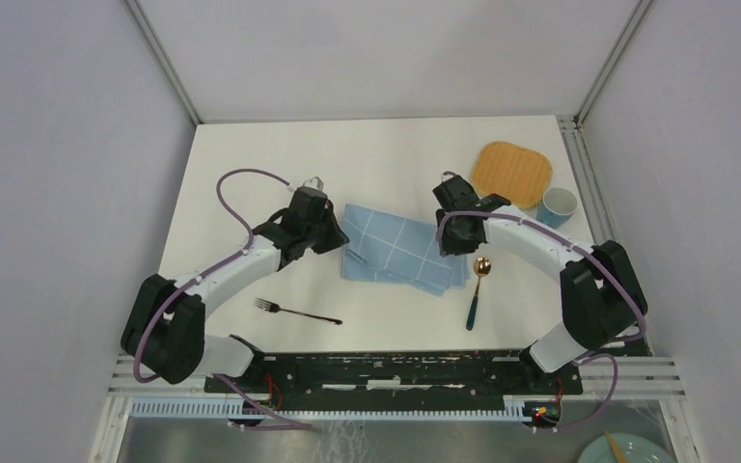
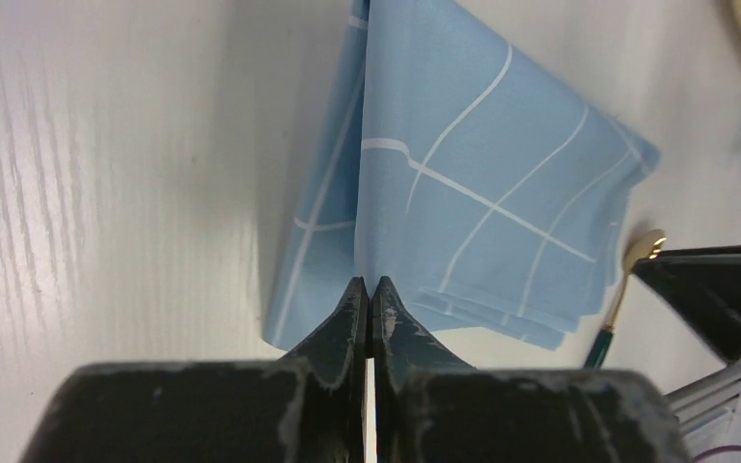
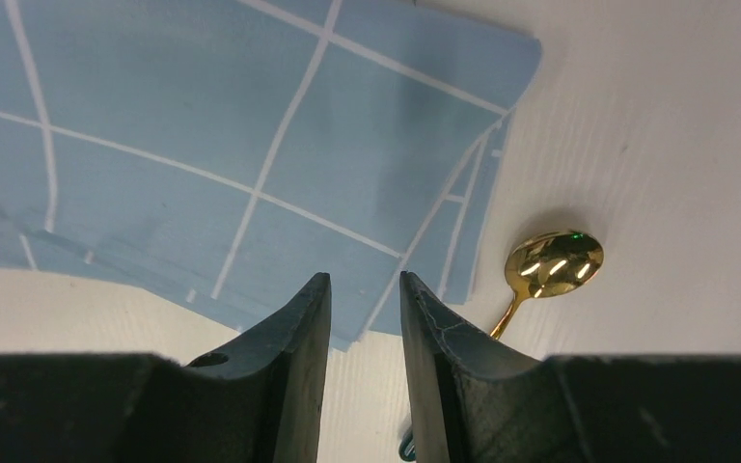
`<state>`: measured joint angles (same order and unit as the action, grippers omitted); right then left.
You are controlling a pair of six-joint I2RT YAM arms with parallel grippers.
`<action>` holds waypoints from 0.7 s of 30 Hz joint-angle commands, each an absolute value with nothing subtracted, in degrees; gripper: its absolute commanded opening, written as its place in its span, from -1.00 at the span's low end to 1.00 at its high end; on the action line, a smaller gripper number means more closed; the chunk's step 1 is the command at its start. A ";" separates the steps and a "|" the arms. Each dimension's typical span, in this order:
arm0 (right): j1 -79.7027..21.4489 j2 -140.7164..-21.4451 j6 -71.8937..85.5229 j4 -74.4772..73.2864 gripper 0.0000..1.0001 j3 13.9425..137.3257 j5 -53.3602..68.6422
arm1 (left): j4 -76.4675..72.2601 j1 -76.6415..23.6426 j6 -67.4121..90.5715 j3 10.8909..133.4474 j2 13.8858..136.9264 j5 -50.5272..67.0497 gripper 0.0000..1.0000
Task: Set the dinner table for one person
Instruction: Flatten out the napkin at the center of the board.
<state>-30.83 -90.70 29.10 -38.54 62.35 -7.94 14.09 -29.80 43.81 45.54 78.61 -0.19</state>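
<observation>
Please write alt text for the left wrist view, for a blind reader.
The left gripper is shut on a raised fold of the blue checked cloth, which lies on the white table. A gold spoon lies beside the cloth, at the picture's right.

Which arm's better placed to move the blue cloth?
Left. Left pincer is shut on the blue cloth, tenting its edge; right pincer stands open over the corner by the spoon, holding nothing.
</observation>
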 commanded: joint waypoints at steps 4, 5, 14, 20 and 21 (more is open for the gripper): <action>-31.89 -83.63 30.78 -36.56 -0.23 57.68 -11.35 | 14.96 -30.38 46.32 53.32 76.03 -3.35 -0.96; -31.91 -83.13 30.84 -36.47 -0.23 57.04 -11.64 | 15.09 -30.41 46.25 53.75 76.14 -3.41 -0.96; -32.42 -82.52 31.49 -36.37 -0.24 55.91 -10.90 | 14.94 -30.50 48.10 52.19 75.62 -3.73 -0.96; -34.27 -80.49 30.73 -32.88 -0.23 54.05 -7.24 | 12.42 -30.53 49.48 52.92 75.12 -4.93 -0.96; -35.22 -80.02 30.46 -32.02 -0.22 53.56 -6.99 | 11.88 -30.50 49.63 53.28 75.44 -4.82 -0.96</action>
